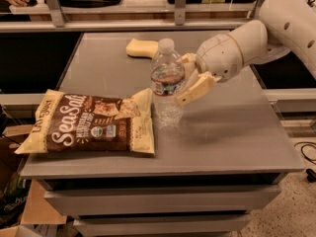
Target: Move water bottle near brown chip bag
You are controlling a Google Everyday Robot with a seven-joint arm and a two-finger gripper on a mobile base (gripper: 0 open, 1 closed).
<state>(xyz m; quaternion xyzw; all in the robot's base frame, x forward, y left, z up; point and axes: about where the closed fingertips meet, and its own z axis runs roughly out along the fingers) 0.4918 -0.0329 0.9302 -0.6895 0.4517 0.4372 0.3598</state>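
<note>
The water bottle [167, 83], clear with a white cap and a red and dark label, is upright, its base at the table top just right of the brown chip bag [89, 123]. The bag lies flat at the front left of the table, and its right corner touches the bottle's lower part. My gripper [183, 80] reaches in from the right and is shut on the bottle's middle. One cream finger [195, 89] is in front of the bottle and the other [186, 60] is behind it.
A pale yellow sponge [142, 48] lies at the back of the grey table [232, 137], behind the bottle. My white arm [276, 26] crosses above the table's right rear. A shelf rail runs behind the table. Cardboard lies on the floor at the left.
</note>
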